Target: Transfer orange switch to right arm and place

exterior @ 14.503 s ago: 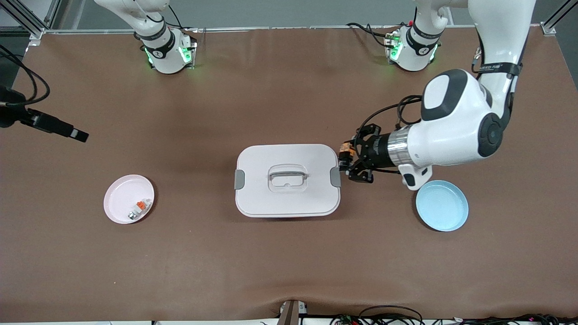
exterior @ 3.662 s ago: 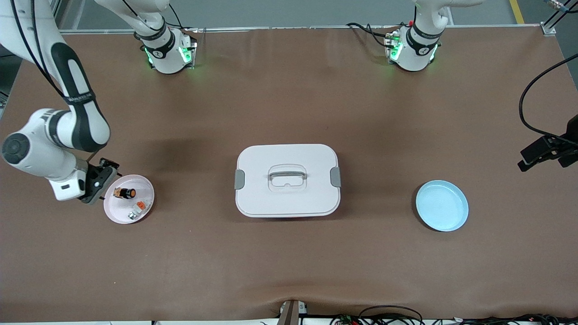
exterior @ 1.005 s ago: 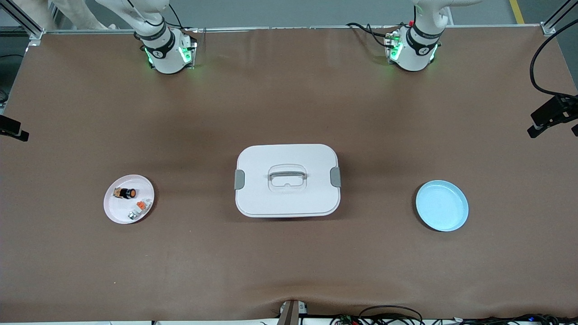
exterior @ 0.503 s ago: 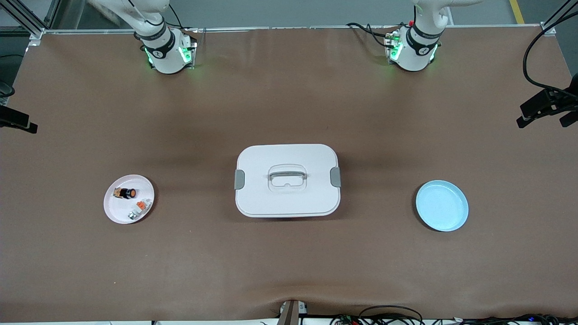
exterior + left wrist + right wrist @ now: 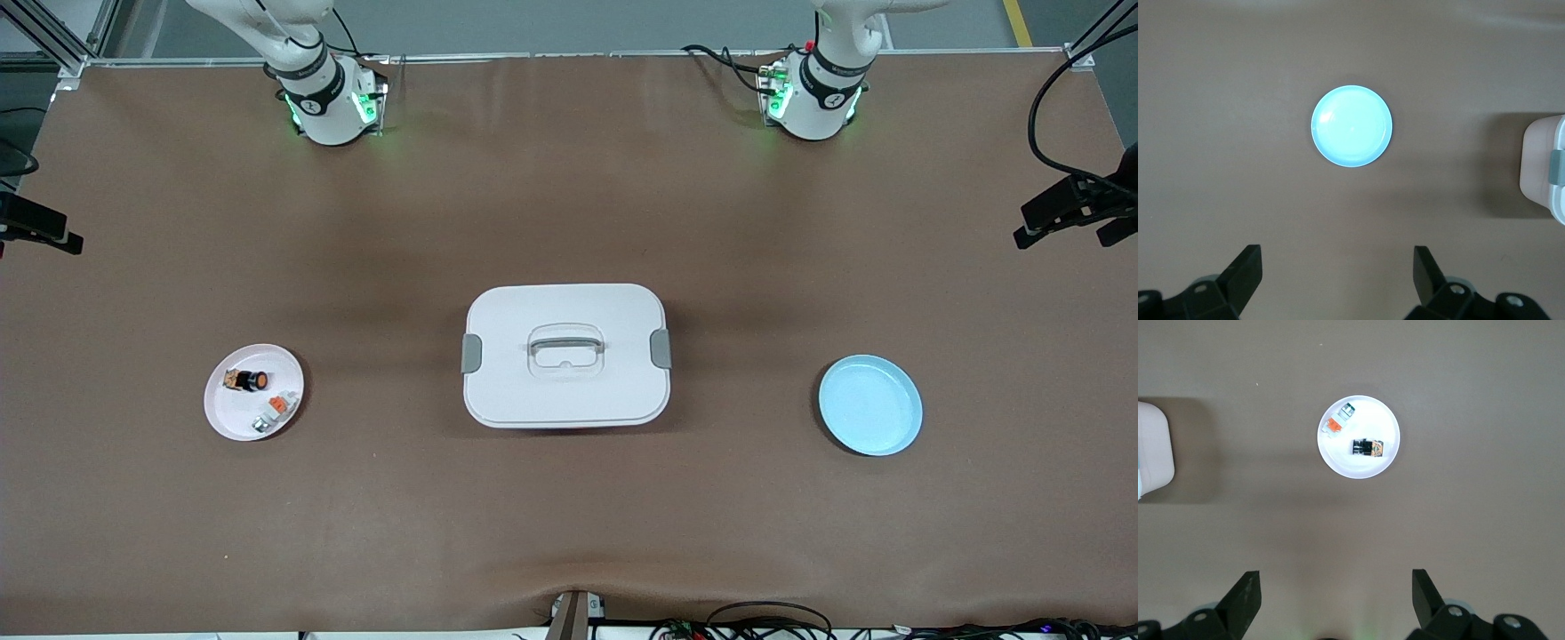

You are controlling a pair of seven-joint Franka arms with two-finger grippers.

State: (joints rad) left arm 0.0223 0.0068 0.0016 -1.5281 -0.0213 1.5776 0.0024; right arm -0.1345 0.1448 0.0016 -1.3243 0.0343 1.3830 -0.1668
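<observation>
The orange switch (image 5: pixel 247 380) lies on its side on the pink plate (image 5: pixel 229 411) at the right arm's end of the table, beside a white-grey block with an orange tab (image 5: pixel 276 409). In the right wrist view the switch (image 5: pixel 1367 447) and the plate (image 5: pixel 1358 465) lie far below my right gripper (image 5: pixel 1337 587). That gripper hangs high, open and empty. My left gripper (image 5: pixel 1338 267) is also open and empty, high above the table near the blue plate (image 5: pixel 1351 125).
A white lidded box (image 5: pixel 565 355) with a handle sits at the table's middle. The empty blue plate (image 5: pixel 869 404) rests toward the left arm's end. Both arm bases (image 5: pixel 324 98) (image 5: pixel 813 93) stand along the table's back edge.
The black parts of both hands at the front view's edges have moved outward. The switch has moved from my left gripper to the pink plate; the plates and the box have not moved.
</observation>
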